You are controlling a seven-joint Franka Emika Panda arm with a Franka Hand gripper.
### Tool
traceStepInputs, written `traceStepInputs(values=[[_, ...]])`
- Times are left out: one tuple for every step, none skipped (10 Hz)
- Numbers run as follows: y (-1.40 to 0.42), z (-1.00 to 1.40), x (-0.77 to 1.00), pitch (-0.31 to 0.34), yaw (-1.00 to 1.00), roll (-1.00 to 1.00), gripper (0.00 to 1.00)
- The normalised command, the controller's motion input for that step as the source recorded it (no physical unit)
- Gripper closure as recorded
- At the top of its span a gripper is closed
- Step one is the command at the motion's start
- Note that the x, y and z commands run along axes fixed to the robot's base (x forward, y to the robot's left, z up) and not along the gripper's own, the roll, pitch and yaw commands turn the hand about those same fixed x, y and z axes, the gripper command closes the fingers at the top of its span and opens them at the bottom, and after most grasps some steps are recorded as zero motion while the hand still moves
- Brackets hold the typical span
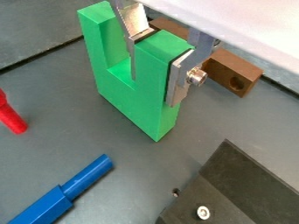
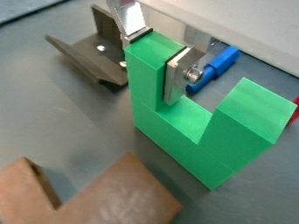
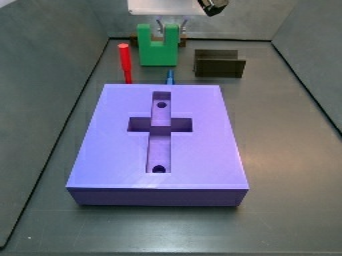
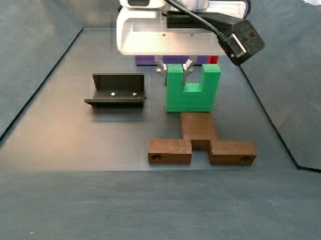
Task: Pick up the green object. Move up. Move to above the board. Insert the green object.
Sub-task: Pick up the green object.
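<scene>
The green object (image 1: 128, 83) is a bright green U-shaped block that stands upright on the grey floor, apparently resting on it. It shows in both wrist views (image 2: 198, 122) and both side views (image 3: 160, 45) (image 4: 191, 91). My gripper (image 1: 156, 87) (image 2: 149, 70) reaches down from above, and its silver fingers (image 1: 181, 80) press on both sides of one prong, with one finger inside the notch. The board (image 3: 201, 150) is a large purple-blue slab with a cross-shaped recess and two round holes. It lies nearer the camera in that side view, away from the gripper (image 3: 163, 30) (image 4: 186, 67).
A red peg (image 3: 124, 62) (image 1: 10, 115) stands beside the green object. A blue peg (image 1: 65, 192) (image 2: 218, 63) lies next to it. The dark fixture (image 4: 119, 92) (image 3: 219, 64) (image 2: 91, 54) stands on the floor. A brown block (image 4: 198, 142) (image 1: 237, 74) lies in front.
</scene>
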Motion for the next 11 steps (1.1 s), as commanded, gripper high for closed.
traceStepInputs(values=[[0.00, 0.00, 0.00, 0.000, 0.00, 0.00, 1.00], [0.00, 0.00, 0.00, 0.000, 0.00, 0.00, 1.00], [0.00, 0.00, 0.00, 0.000, 0.00, 0.00, 1.00], [0.00, 0.00, 0.00, 0.000, 0.00, 0.00, 1.00], [0.00, 0.00, 0.00, 0.000, 0.00, 0.00, 1.00], [0.00, 0.00, 0.00, 0.000, 0.00, 0.00, 1.00], [0.00, 0.00, 0.00, 0.000, 0.00, 0.00, 1.00], [0.00, 0.00, 0.00, 0.000, 0.00, 0.00, 1.00], [0.00, 0.00, 0.00, 0.000, 0.00, 0.00, 1.00], [0.00, 0.00, 0.00, 0.000, 0.00, 0.00, 1.00], [0.00, 0.00, 0.00, 0.000, 0.00, 0.00, 1.00]])
